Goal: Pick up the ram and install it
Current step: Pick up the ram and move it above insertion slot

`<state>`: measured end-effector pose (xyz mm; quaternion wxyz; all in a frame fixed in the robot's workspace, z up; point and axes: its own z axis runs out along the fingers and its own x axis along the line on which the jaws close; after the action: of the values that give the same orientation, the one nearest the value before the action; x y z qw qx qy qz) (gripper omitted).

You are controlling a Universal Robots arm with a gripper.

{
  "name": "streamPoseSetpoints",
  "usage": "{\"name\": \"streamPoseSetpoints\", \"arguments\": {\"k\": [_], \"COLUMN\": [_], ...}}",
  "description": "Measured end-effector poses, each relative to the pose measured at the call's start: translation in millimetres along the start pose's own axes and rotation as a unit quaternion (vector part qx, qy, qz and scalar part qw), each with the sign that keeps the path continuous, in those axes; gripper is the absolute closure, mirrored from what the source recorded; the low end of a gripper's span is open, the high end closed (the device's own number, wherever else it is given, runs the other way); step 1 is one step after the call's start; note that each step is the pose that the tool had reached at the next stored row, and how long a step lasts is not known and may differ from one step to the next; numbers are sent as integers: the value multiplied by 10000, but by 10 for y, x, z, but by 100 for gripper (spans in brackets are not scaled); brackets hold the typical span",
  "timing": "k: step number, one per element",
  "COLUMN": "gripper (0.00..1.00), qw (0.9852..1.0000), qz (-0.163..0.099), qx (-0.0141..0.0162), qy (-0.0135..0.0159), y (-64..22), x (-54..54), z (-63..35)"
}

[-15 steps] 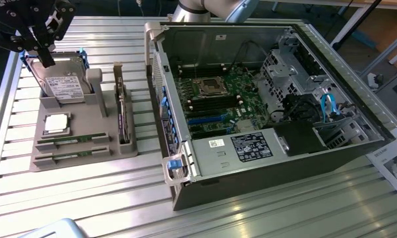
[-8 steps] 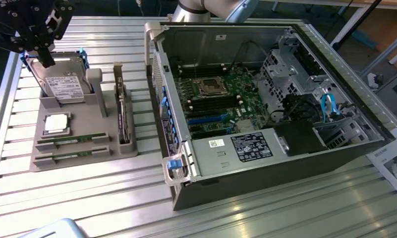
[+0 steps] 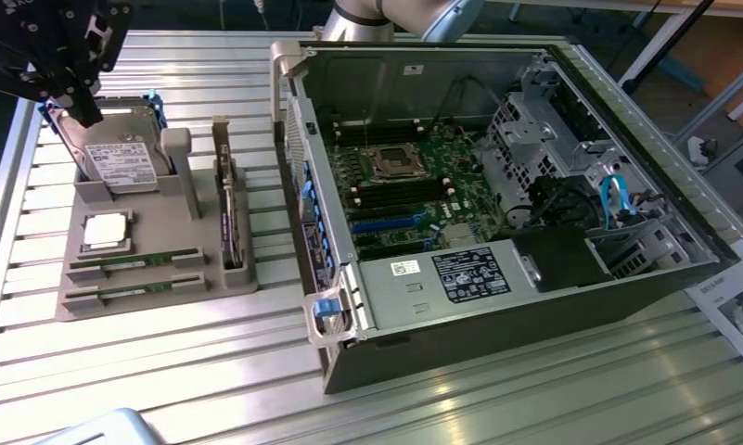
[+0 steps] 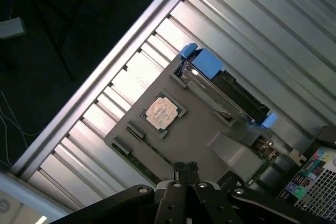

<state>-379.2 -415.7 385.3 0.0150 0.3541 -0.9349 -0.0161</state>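
Two ram strips, slim and green, lie in slots at the front of a grey holder (image 3: 160, 306): one ram (image 3: 136, 261) sits just behind the other ram (image 3: 134, 290). My gripper (image 3: 84, 109) hangs at the far left of the exterior view, above the silver hard drive (image 3: 121, 159) at the holder's back, well away from the ram. In the wrist view my gripper (image 4: 185, 171) is shut, fingers together with nothing between them, over the holder (image 4: 199, 129). A ram (image 4: 134, 131) shows as a thin strip at the holder's edge.
An open computer case (image 3: 495, 306) with its motherboard (image 3: 408, 190) exposed lies to the exterior view's right of the holder. A square silver processor (image 3: 107, 230) and an upright card (image 3: 229, 218) also sit in the holder. The slatted metal table (image 3: 160, 371) ends near the holder's left.
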Motion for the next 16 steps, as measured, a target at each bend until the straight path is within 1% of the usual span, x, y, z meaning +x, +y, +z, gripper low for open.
{"name": "streamPoseSetpoints", "arguments": {"k": [2, 5, 9, 10, 11, 12, 13, 15, 16], "gripper": [90, 90, 90, 90, 90, 90, 90, 90, 90], "qw": [9999, 9994, 9972, 9963, 9950, 9942, 9932, 9899, 9885], "qz": [-139, -351, -745, -863, -1001, -1070, -1161, -1418, -1512], "qx": [2, 7, 14, 16, 19, 20, 22, 26, 28], "qy": [6, 15, 32, 36, 42, 45, 49, 60, 64], "y": [0, 0, 0, 0, 0, 0, 0, 0, 0], "x": [0, 0, 0, 0, 0, 0, 0, 0, 0], "z": [0, 0, 0, 0, 0, 0, 1, 0, 0]}}
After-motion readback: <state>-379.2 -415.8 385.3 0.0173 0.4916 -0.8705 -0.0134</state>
